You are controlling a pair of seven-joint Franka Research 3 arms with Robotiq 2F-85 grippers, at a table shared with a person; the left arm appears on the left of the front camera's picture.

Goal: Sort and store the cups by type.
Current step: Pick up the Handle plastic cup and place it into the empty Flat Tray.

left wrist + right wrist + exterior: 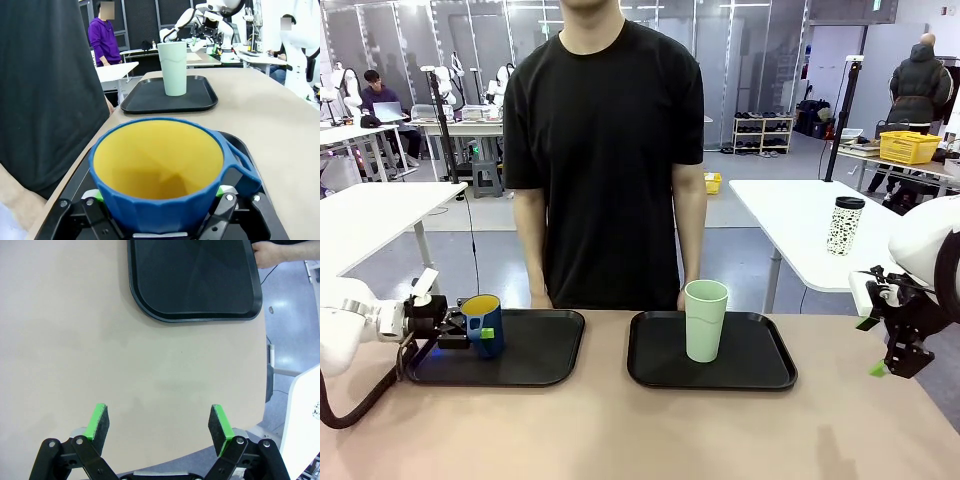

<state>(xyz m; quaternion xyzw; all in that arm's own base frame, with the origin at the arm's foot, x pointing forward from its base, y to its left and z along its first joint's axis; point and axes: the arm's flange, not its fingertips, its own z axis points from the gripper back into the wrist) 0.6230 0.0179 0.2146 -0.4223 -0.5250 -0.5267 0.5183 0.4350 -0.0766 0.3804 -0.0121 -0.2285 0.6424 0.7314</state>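
Note:
The dark-blue mug [483, 322] with its yellow inside stands just left of the middle of the left black tray [535, 362]. My left gripper [478, 334] is shut on the mug from the left. In the left wrist view the mug [160, 175] sits between the green pads [92, 194], its handle to the right. The pale-green tumbler [705, 320] stands upright on the right black tray [760, 368], and the tumbler [172, 67] stands farther off in that view. My right gripper [872, 346] hangs open over the table's right end. Its fingers [98, 422] hold nothing.
A person in a black shirt stands at the far edge with a hand [683, 298] by the right tray, and that hand [270, 252] touches the tray's rim [200, 317]. A white speckled tumbler [845, 225] with a black lid stands on another table behind.

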